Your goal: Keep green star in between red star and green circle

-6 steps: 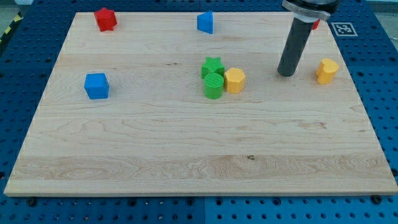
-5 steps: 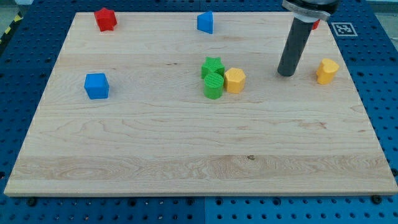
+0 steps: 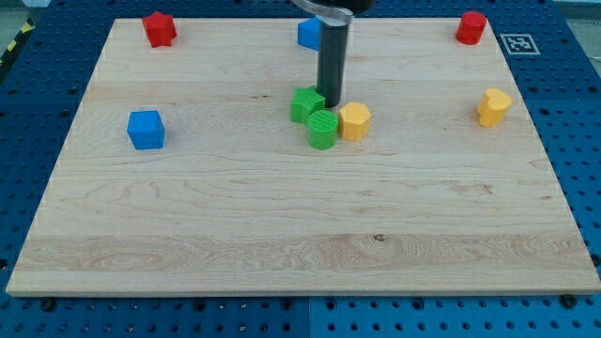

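Observation:
The green star [image 3: 304, 103] lies near the board's middle, touching the green circle [image 3: 322, 130] just below and to its right. My tip [image 3: 331, 103] stands right beside the green star, on its right, just above the green circle. The red star [image 3: 159, 29] sits far off at the view's top left corner of the board.
A yellow hexagon block [image 3: 354, 121] touches the green circle on its right. A blue block [image 3: 307, 33] sits at the top behind the rod. A blue cube [image 3: 146, 130] is at the left, a yellow block [image 3: 493, 107] at the right, a red block [image 3: 470, 27] at the top right.
My rod has swept left from near the yellow block to the green star's right side. The green star has shifted a little to the left. The red block at top right is uncovered.

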